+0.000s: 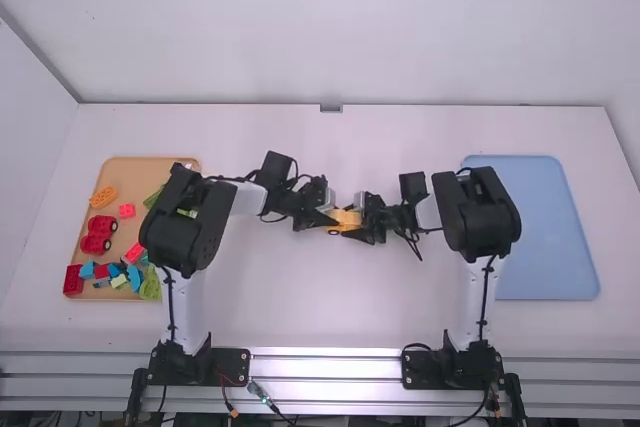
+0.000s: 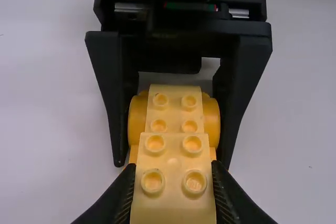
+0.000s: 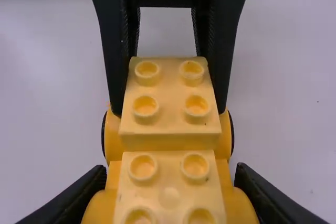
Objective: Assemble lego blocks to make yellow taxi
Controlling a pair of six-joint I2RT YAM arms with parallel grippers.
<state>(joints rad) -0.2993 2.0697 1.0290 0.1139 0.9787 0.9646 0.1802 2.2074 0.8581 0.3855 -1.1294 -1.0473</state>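
Smooth yellow plastic bricks (image 3: 169, 94), matt white tabletop (image 1: 320, 307), smooth matt blue tray (image 1: 545, 237), shiny metal rail (image 1: 325, 367)

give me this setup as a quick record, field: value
build: yellow wheeled base with yellow studded block at one end
left end effector: closed on the studded block
right end effector: closed on the wheeled base
block fully seated: cannot tell
left side: tan tray holding red wheeled piece, orange brick, other coloured bricks
right side: blue tray
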